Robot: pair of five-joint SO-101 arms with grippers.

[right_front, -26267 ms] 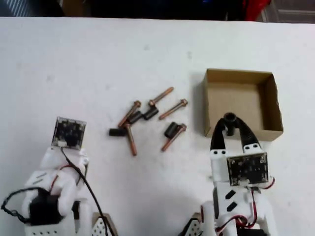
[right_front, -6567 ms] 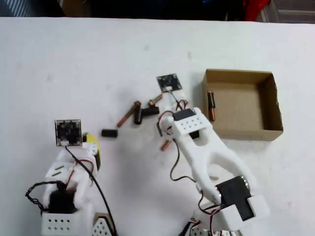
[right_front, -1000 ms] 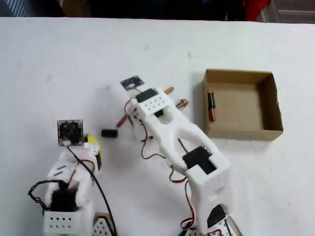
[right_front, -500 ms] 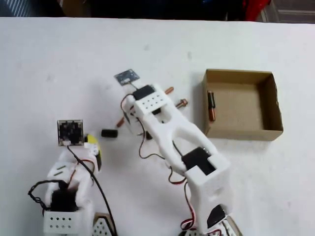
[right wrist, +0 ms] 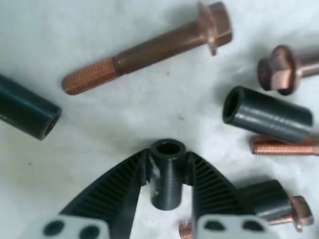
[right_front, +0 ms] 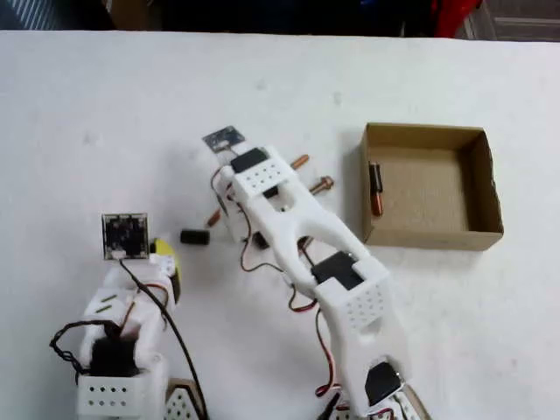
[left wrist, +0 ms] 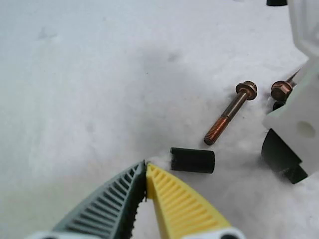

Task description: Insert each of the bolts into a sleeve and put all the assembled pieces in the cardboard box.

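Right wrist view: right hand (right wrist: 168, 160) is clamping a black sleeve (right wrist: 166, 181) between its fingers, open end facing the camera. A loose bolt (right wrist: 149, 50) and another sleeve (right wrist: 269, 117) are lying nearby on the worktop (right wrist: 99, 124). High view: cardboard box (right_front: 429, 236) at right is holding one assembled piece (right_front: 375, 188) along its left wall. Left hand (left wrist: 145, 172) is sitting lower left, fingers pressed together, a lone sleeve (left wrist: 193, 160) just beyond the tips.

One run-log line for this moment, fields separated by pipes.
right gripper: shut on black sleeve amid loose bolts | left gripper: shut, near lone sleeve | cardboard box: one assembled piece inside
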